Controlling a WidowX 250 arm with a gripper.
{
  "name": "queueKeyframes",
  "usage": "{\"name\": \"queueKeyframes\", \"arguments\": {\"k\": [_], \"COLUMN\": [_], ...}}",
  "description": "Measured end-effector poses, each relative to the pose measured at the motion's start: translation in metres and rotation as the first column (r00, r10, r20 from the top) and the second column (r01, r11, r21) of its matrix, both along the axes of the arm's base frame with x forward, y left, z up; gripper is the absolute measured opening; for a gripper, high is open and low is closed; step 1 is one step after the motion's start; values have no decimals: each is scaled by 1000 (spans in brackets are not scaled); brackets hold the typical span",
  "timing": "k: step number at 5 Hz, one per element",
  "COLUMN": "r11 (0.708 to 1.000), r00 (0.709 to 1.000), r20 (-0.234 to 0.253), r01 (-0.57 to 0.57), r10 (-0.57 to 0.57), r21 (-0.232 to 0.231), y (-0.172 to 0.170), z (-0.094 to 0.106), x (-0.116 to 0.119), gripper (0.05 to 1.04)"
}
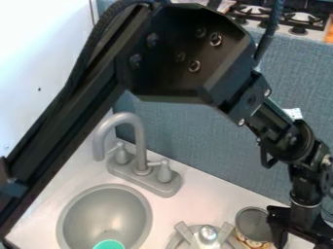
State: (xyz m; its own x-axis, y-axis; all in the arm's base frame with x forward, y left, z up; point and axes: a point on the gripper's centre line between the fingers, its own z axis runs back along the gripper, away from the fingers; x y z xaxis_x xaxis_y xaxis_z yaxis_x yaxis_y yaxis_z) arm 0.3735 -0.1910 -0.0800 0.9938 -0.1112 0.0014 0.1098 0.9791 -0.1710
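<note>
Hand position: the hand (pixel 298 239) is at the lower right of the camera view, low over the bench (pixel 190 189), at the end of the black arm (pixel 189 56).

Hand state: wide. The fingers stand apart, with a strip of pale surface visible between them. Nothing is seen gripped.

Nearest item: a can (pixel 252 223) with a round grey metallic top and a patterned orange-and-white side. It is located immediately to the left of the hand, just beside the near finger and outside the space between the two fingers. The can is upright. Whether finger and can are in contact cannot be determined from this angle.

Next item outward: a grey round fixture (pixel 187 234) with raised ribs, left of the hand and beyond the can. A shiny silver-coloured piece (pixel 208 233) is located at its middle. The lower part of this assembly is cut off by the view's edge.

Far items: the round grey sink basin (pixel 98 214) is well apart from the hand, farther left. A turquoise item (pixel 109 244) is located in the basin, at its lower part. The grey faucet (pixel 139 146), with two handles, stands behind the basin, to the upper left of the hand.
</note>
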Motion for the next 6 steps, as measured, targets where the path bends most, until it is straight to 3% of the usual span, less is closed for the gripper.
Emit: {"name": "queueKeyframes", "arguments": {"k": [1,2,3,4,6], "r11": [1000,999,991,989,992], "r00": [999,996,994,998,998], "r20": [-45,-85,-106,-68,52], "r01": [-14,-6,-8,0,-36], "r10": [15,10,22,10,30], "r21": [13,53,133,151,120], "y": [3,17,44,59,74], "z": [1,1,-5,-5,7], "x": [-5,-4,-6,-3,-1], "gripper": [1001,1001,1001,1001,1001]}}
